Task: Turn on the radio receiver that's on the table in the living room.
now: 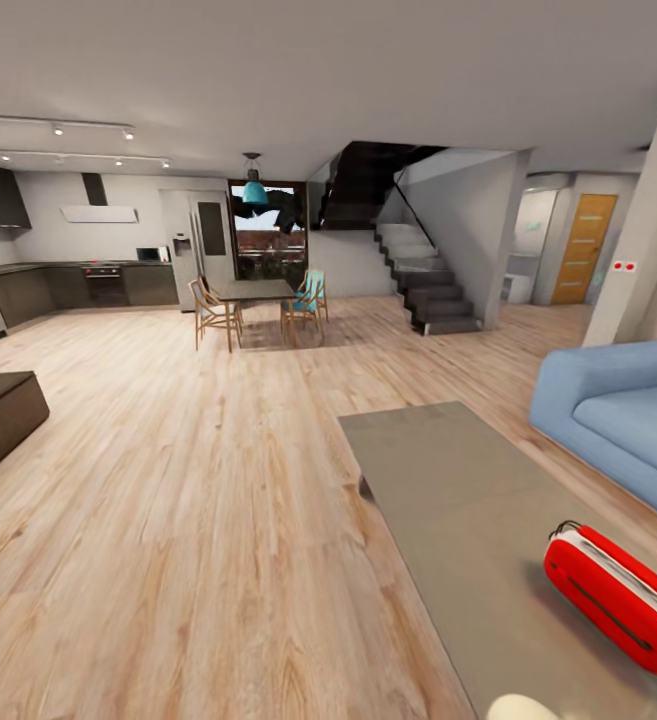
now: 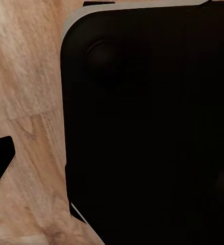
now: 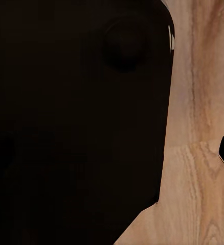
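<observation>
Item: small bright-red rounded radio receiver (image 1: 618, 610), lying on the glossy grey low table (image 1: 448, 480), lower right of the head view. Untouched; switching-on outstanding. Claw states: cannot tell.

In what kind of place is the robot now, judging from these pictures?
Most likely an open-plan home: a living area with a blue sofa and a low grey table bearing a red radio receiver, a kitchen with a dining table behind, and a staircase.
</observation>
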